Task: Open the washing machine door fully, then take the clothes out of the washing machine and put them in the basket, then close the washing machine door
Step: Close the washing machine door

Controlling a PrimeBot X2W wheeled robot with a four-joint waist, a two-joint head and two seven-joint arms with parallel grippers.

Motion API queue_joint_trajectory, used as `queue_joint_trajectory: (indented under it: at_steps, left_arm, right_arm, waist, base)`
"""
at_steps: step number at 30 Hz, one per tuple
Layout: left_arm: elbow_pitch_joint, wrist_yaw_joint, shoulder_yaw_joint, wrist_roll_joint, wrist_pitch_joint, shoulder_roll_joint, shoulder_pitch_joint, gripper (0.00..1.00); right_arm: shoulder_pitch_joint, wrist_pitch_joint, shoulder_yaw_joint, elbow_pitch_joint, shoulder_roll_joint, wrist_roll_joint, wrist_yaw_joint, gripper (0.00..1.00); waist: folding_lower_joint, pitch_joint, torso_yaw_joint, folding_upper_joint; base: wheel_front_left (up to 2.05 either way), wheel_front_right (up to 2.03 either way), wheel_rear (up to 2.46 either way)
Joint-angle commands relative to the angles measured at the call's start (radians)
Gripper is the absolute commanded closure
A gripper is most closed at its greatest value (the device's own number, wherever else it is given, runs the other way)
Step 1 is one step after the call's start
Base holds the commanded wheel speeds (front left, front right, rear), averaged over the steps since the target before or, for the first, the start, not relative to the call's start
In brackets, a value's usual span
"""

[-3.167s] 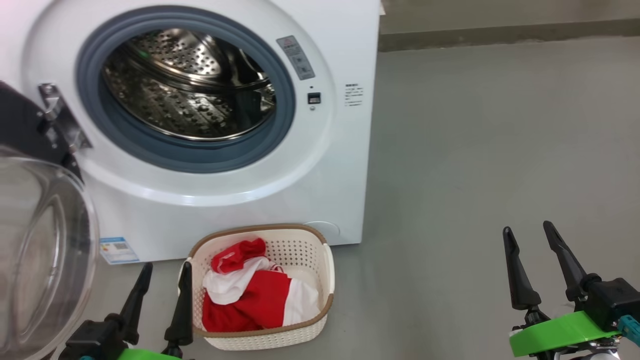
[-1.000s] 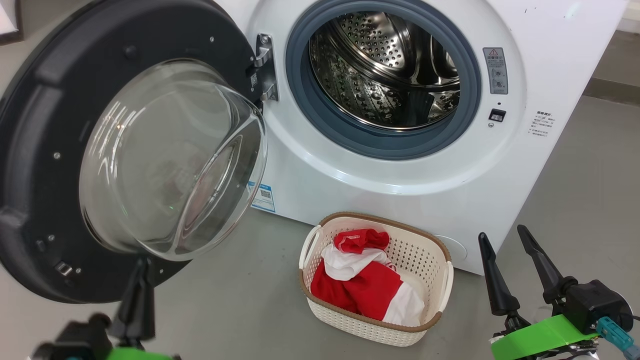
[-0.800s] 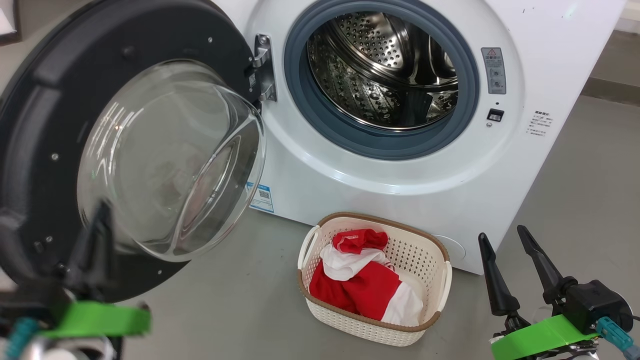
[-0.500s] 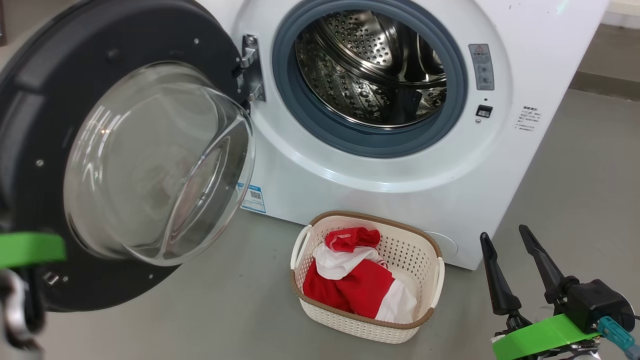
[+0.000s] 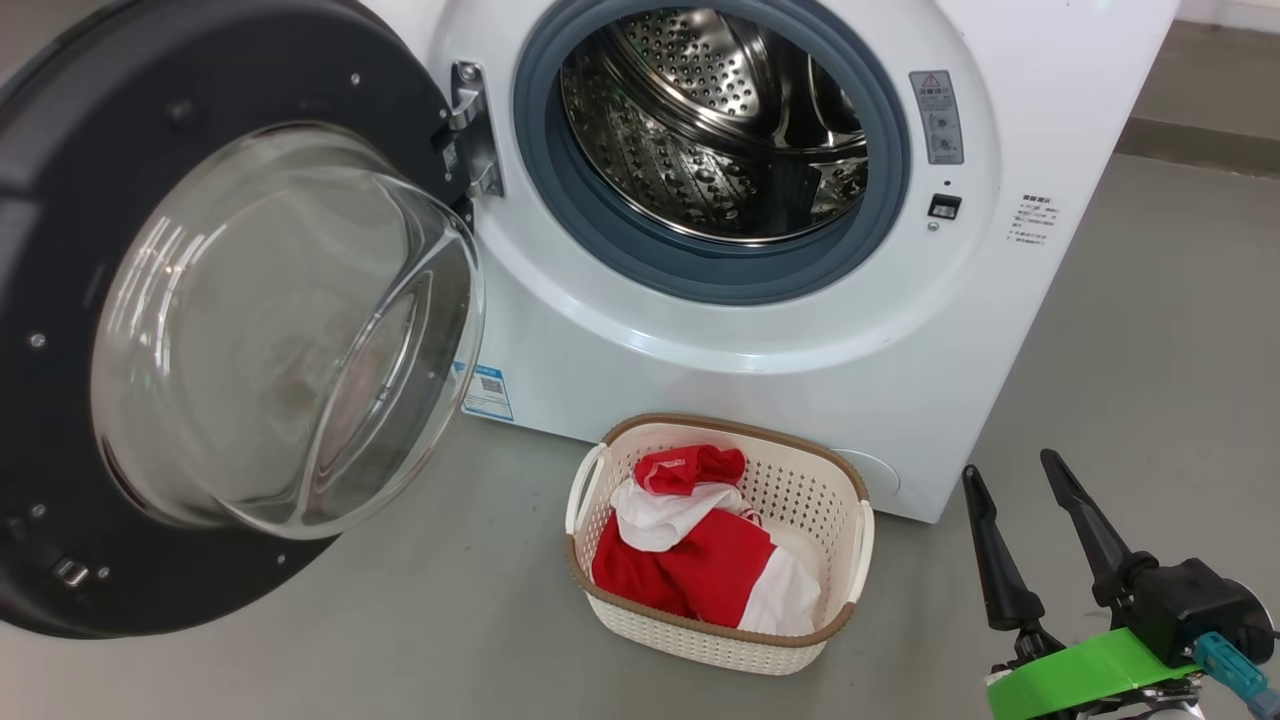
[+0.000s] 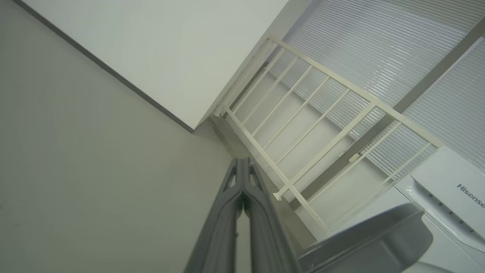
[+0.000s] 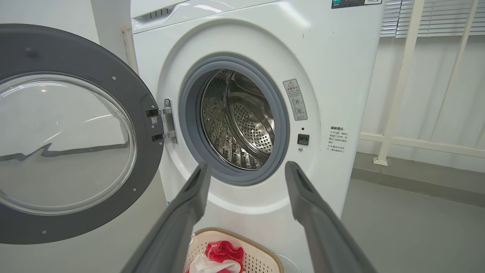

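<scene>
Washer (image 5: 720,340), drum (image 5: 700,130) empty. Door (image 5: 270,330) stands wide open on its left: stiff, heavy-looking, prob. best pushed at the black rim (image 5: 230,80), not the glass. Basket (image 5: 700,645) in front holds the soft clothes (image 5: 715,575). Left pincer (image 6: 242,163) clenched, empty, just beside door's edge; right pincer (image 5: 1008,462) released, well apart from door.

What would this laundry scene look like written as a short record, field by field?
washing machine door: swung wide open
drum: no clothes visible inside
clothes: red and white, piled in the basket
basket: on the grey floor, just in front of the washing machine
left end effector: shut, holding nothing, aimed towards a white railing
right end effector: open, empty, to the right of the basket
</scene>
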Motion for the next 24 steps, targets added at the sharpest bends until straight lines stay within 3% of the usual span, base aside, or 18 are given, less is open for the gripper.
queue_joint_trajectory:
  at_steps: [1,6,12,24]
  left_arm:
    - [0.037,-0.033,0.061,-0.088,0.068,0.051,-0.071,1.0]
    - [0.162,-0.072,0.122,-0.209,0.207,0.082,-0.139,1.0]
    - [0.242,-0.103,0.117,-0.255,0.363,0.11,-0.154,1.0]
    - [0.236,-0.156,0.138,-0.359,0.528,0.073,-0.13,1.0]
  right_arm:
    - [-0.044,-0.006,0.022,-0.023,-0.011,-0.008,0.006,0.0]
    - [-0.046,-0.006,0.022,-0.023,-0.011,-0.011,0.006,0.0]
    - [-0.047,-0.006,0.015,-0.025,-0.011,-0.015,0.006,0.0]
    - [-0.044,-0.006,0.024,-0.024,-0.011,0.001,0.006,0.0]
  waist:
    - [0.0,0.004,-0.004,0.0]
    - [0.0,0.009,-0.012,0.0]
    - [0.0,0.017,-0.016,0.0]
    - [0.0,0.011,-0.013,0.0]
  base:
    - [0.0,0.0,0.0]
    - [0.0,0.0,0.0]
    - [0.0,0.0,0.0]
    - [0.0,0.0,0.0]
